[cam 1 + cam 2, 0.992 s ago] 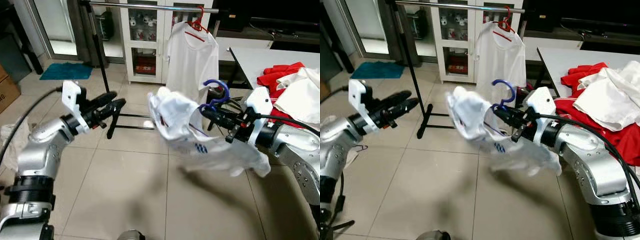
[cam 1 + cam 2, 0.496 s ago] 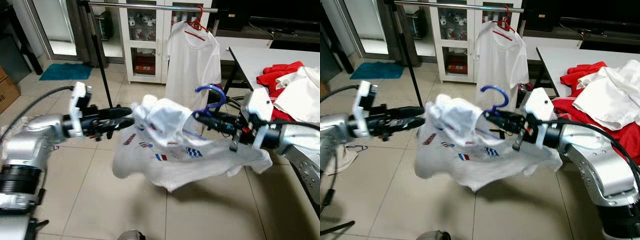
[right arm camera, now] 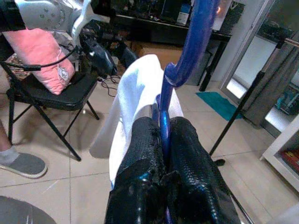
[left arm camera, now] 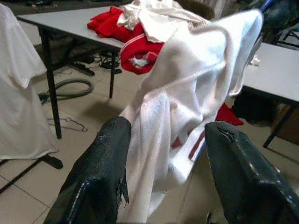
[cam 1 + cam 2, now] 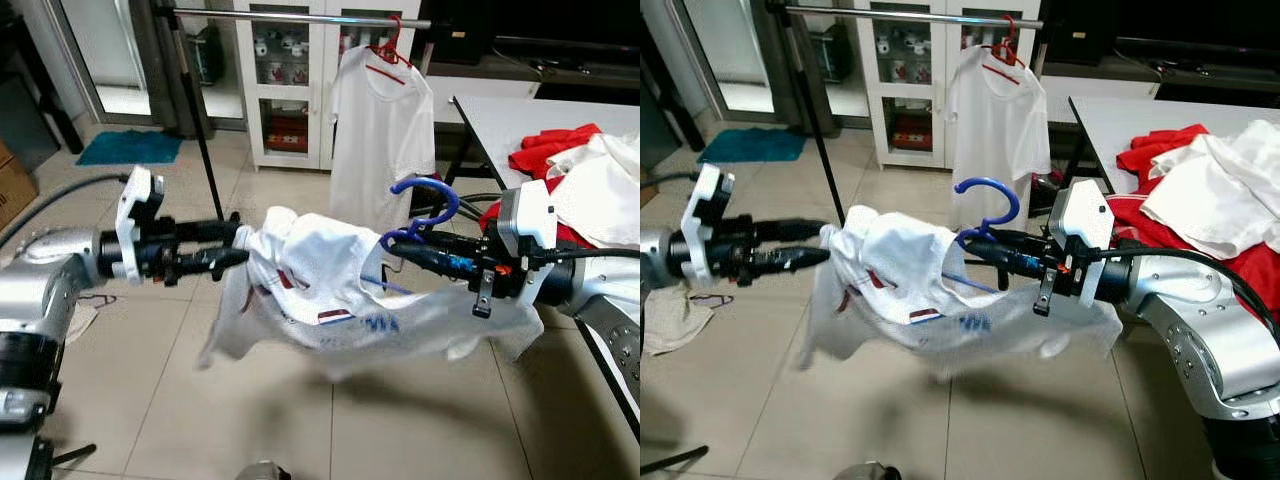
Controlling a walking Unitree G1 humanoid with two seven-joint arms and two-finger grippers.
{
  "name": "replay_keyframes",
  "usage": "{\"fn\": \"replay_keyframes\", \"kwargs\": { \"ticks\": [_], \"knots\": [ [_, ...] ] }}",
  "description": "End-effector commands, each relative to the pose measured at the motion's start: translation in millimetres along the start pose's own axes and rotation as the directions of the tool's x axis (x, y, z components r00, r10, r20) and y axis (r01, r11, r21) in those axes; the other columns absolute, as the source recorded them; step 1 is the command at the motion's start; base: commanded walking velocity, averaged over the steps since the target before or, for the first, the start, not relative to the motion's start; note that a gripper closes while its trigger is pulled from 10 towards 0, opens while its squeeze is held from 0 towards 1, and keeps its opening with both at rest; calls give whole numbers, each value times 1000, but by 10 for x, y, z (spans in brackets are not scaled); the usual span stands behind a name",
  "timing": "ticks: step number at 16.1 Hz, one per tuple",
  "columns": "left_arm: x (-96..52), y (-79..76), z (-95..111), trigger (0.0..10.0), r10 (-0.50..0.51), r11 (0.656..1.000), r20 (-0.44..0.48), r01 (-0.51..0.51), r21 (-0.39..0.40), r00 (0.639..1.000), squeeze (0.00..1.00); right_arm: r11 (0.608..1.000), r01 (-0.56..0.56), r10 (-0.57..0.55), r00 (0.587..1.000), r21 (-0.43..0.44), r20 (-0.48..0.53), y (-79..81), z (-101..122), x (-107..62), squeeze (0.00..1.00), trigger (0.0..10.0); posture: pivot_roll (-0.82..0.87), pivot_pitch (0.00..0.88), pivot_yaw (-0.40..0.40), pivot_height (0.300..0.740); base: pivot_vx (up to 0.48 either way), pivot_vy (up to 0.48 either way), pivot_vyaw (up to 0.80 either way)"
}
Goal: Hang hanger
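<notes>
A blue hanger (image 5: 425,200) is held out in front of me at mid height, its hook up. My right gripper (image 5: 400,243) is shut on its neck; in the right wrist view both fingers (image 3: 145,154) clamp the blue stem (image 3: 194,42). A white T-shirt (image 5: 320,270) with small printed marks is draped over the hanger and sags below it. My left gripper (image 5: 232,243) reaches in from the left to the shirt's bunched shoulder. In the left wrist view its fingers (image 4: 100,172) stand wide apart, with the white cloth (image 4: 187,93) hanging between them.
A clothes rail (image 5: 300,15) runs across the back on a black stand (image 5: 200,120). Another white shirt (image 5: 380,120) hangs there on a red hanger. A white table (image 5: 500,110) at right holds red and white clothes (image 5: 590,170). A glass cabinet stands behind.
My left gripper has moved back toward me, and the shirt's shoulder has come left to it. The shirt has spread leftward over the hanger and now sags lower. The right gripper keeps hold of the hanger.
</notes>
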State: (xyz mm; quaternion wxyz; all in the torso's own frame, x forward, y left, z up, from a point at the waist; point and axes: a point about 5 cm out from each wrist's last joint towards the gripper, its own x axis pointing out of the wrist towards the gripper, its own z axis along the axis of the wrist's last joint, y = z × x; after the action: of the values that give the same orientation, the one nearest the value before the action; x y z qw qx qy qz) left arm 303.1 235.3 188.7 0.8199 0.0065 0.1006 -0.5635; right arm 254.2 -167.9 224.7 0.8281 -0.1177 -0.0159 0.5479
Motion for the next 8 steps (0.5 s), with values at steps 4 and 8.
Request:
{"fn": "replay_keyframes", "kwargs": {
  "ticks": [4, 8],
  "knots": [
    [7, -9, -45, 2824, 12, 1000, 19, -11, -11, 1000, 0, 999, -23, 24, 999, -30, 34, -6, 109, -25, 0, 10000, 58, 31, 27, 740, 0, 0, 0],
    [-7, -68, -22, 0, 19, 1000, 64, -18, -15, 998, 0, 999, -22, 23, 999, -27, 22, -22, 87, -20, 0, 10000, 60, 33, 20, 740, 0, 0, 0]
  ]
}}
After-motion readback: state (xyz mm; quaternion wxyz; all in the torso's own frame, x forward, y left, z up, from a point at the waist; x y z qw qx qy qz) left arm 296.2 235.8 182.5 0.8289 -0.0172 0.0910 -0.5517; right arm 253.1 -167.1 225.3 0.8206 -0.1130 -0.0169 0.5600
